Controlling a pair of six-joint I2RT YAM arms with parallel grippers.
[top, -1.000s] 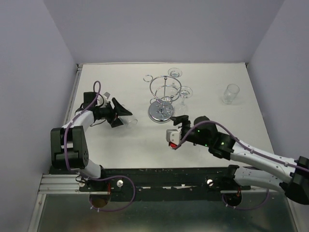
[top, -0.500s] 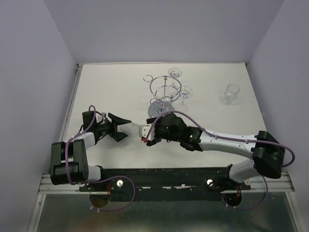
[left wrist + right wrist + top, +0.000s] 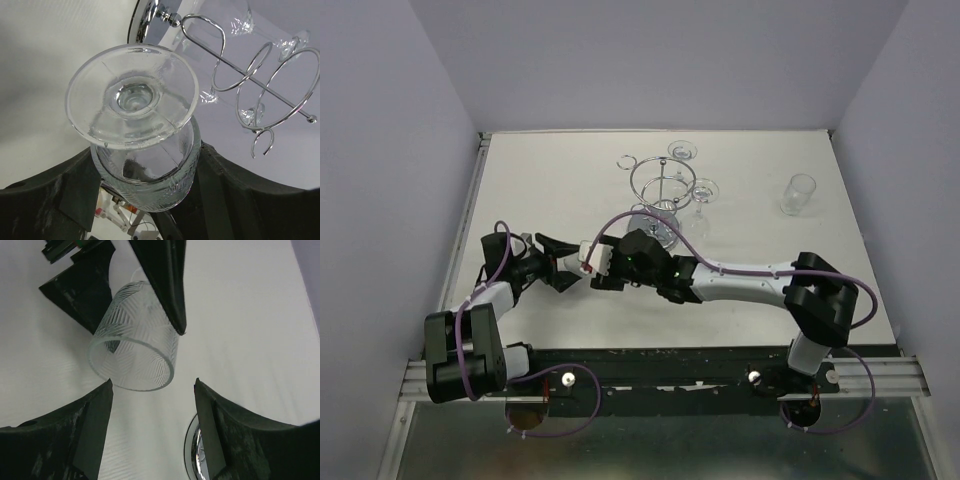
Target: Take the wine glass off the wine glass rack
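Since the wine glass [image 3: 132, 97] is already clear of the wine glass rack [image 3: 149, 20], lift-off looks done. The step in hand reads as a handover or a set-down.

Jaws of the left gripper [image 3: 147, 175] are clamped on the bowl, one finger each side, foot pointing back toward the left wrist. Jaws of the right gripper [image 3: 152, 385] stand apart, nothing held. The bowl's open rim sits just ahead of them, roughly centred on the gap. Can't tell whether the right fingers touch the glass, probably not.

Next move, my read: right advances around the bowl and clamps gently before left lets go.

Beyond the left jaws the rack stands upright, a second glass [image 3: 705, 190] and a third glass [image 3: 682, 150] at its loops. A tumbler [image 3: 798, 193] sits well behind the right jaws on the table [image 3: 540, 180].
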